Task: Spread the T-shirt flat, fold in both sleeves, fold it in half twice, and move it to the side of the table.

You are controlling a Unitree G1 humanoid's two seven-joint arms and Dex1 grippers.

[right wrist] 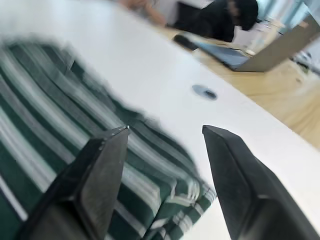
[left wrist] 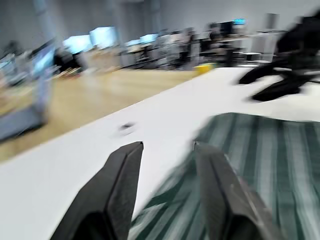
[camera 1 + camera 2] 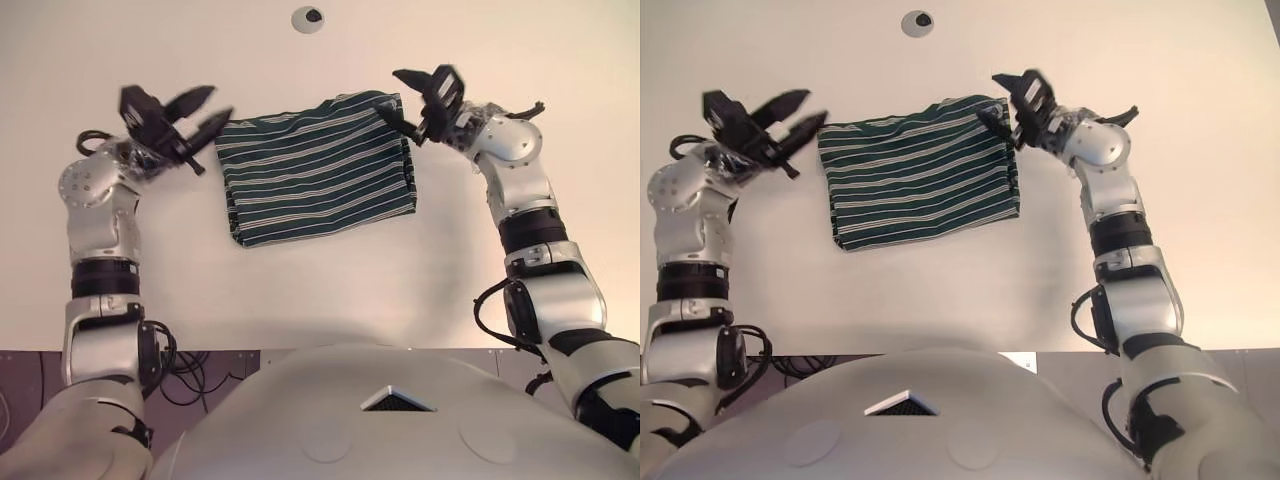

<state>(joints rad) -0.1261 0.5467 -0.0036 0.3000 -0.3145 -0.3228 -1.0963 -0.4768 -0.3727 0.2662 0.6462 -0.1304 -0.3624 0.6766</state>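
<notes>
Folded T-shirt lies mid-counter, bare surface all around. Left pincer and right pincer, the first part open, the second spread wide, flank its far corners, seemingly untouching.

The right gripper, jaws apart, hangs over the striped T-shirt.

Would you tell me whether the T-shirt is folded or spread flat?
Folded: the T-shirt lies on the table as a compact rectangle with no sleeves sticking out.
</notes>
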